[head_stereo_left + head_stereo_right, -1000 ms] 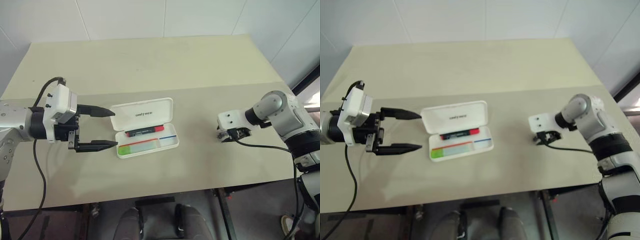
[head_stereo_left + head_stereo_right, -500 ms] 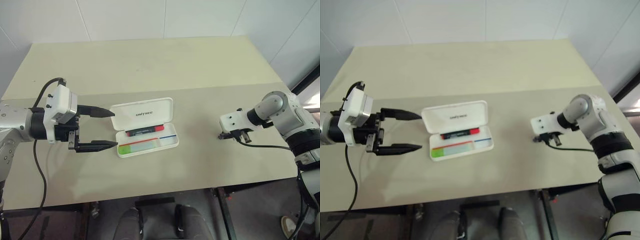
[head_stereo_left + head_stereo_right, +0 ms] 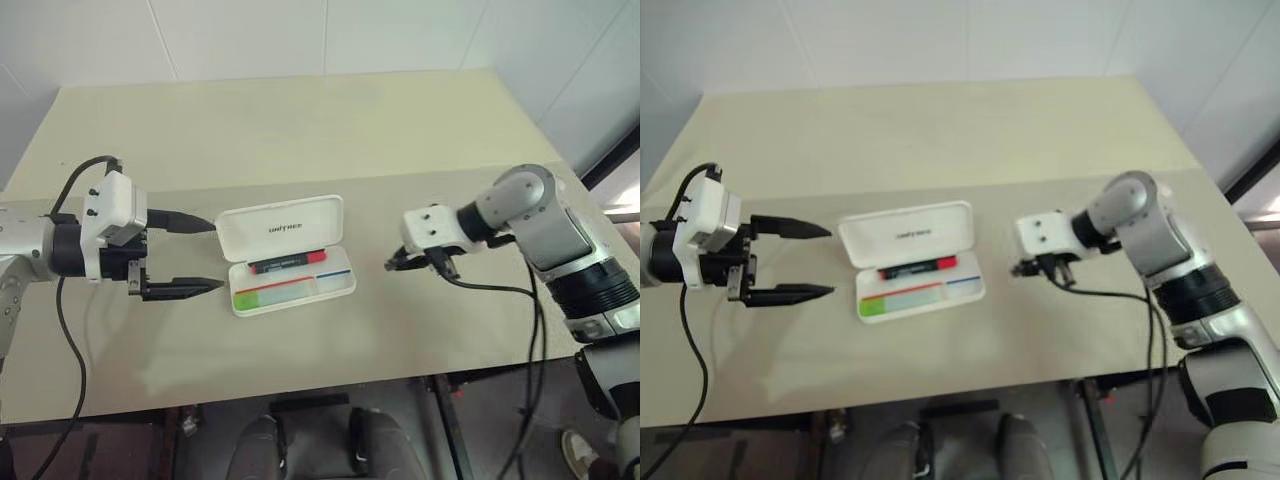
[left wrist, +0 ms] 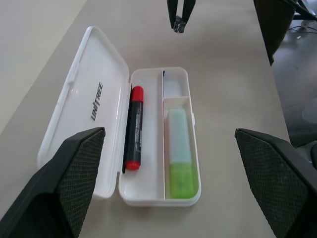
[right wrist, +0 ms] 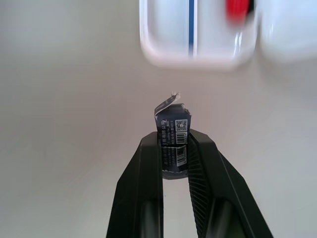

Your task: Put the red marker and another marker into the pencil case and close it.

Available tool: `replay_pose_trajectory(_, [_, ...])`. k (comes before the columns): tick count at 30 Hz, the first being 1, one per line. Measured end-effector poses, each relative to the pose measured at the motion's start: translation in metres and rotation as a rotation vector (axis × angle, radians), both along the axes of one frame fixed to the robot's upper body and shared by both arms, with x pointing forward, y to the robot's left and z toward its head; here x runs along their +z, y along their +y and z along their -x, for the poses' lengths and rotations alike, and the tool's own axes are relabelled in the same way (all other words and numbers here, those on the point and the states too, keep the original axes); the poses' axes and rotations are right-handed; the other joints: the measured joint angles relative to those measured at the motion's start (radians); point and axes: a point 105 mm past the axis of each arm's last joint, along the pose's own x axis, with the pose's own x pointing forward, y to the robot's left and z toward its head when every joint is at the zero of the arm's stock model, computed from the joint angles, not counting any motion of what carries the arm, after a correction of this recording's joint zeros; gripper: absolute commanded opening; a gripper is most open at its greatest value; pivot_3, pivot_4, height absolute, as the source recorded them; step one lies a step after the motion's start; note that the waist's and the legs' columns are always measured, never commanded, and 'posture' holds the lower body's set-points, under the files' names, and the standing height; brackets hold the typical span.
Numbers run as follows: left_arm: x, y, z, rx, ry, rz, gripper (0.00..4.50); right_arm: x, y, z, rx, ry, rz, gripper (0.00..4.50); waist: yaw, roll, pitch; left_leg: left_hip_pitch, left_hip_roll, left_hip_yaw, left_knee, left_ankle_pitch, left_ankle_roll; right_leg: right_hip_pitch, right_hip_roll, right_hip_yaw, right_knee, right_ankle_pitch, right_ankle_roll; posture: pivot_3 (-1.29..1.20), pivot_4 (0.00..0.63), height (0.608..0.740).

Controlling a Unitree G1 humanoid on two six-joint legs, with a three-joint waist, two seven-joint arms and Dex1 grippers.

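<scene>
The white pencil case (image 3: pixel 283 228) lies open in the middle of the table, lid flat at the back. The red marker (image 3: pixel 290 263) rests in its rear slot. Another marker, pale green with a bright green cap (image 4: pixel 179 157), sits in the front slot. My left gripper (image 3: pixel 216 255) stands open just left of the case, level with it, with nothing between its fingers. My right gripper (image 5: pixel 174 143) hovers a short way right of the case, pointing at it, shut on a small dark tag-like piece with a printed label (image 5: pixel 172 130).
The beige table (image 3: pixel 300 130) has free room behind and in front of the case. Its front edge runs near the bottom of the head views and its right edge slants off behind my right arm. White wall panels stand behind.
My right gripper has shut on the small dark piece, lifted a little, and swung left toward the case. The left gripper and the case have stayed put.
</scene>
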Motion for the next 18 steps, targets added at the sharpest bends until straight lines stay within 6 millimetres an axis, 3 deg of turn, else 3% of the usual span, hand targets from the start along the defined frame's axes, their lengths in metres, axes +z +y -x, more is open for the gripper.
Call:
replay_pose_trajectory(5, [0.000,0.003,-0.001,0.005,-0.004,-0.015,4.50,0.003,0.022,0.011,0.047,0.015,-0.037,0.35,0.003,0.000,0.000,0.000,0.000,0.000,0.003,-0.002,0.002,0.001,0.000,0.000,0.000,0.000,0.000,0.00,0.150,0.740])
replay_pose_trajectory(9, [-0.004,0.004,-0.003,0.011,0.003,-0.025,4.50,-0.011,0.044,0.017,0.115,0.044,-0.029,0.35,0.000,0.000,0.000,0.000,0.000,0.000,0.003,-0.002,0.001,0.001,0.000,0.000,0.000,0.000,0.000,0.00,0.150,0.740])
replay_pose_trajectory(18, [-0.013,0.006,-0.002,0.025,0.030,-0.023,4.50,-0.027,0.072,0.003,0.116,0.064,-0.041,0.35,-0.002,0.000,0.000,0.000,0.001,0.001,0.003,-0.002,0.001,0.000,0.000,0.000,0.001,0.000,0.000,0.00,0.150,0.740])
